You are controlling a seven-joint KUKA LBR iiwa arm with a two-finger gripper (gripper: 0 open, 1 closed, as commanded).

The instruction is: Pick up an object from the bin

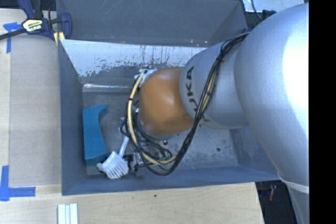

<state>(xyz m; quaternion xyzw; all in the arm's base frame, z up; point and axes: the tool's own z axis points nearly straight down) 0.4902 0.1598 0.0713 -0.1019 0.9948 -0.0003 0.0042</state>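
Silver and bulky, the robot arm [262,76] sits closest to the lens and reaches down into the bin from the right, covering most of the bin's right half. Next in size is the grey metal bin [71,128] itself, with sloping walls and a scuffed floor. At the arm's wrist is a rounded orange cover [160,102], hanging over the middle of the floor. Yellow and black cables [131,107] loop round the cover's left side and under it.

On the floor by the bin's left wall lies a blue plastic piece [94,134]. It is long and flat, with a hooked end towards the far wall. It is apart from the arm.

Smaller is a white brush [115,165] in the bin's near left corner. Its bristled head rests just beside the blue piece's near end, and its pale handle slants up towards the cables.

Dark parts of the claw [135,160] show below the orange cover, just to the right of the brush. Whether the claw is released, clenched or touching the brush cannot be told, since the cover and cables hide it.
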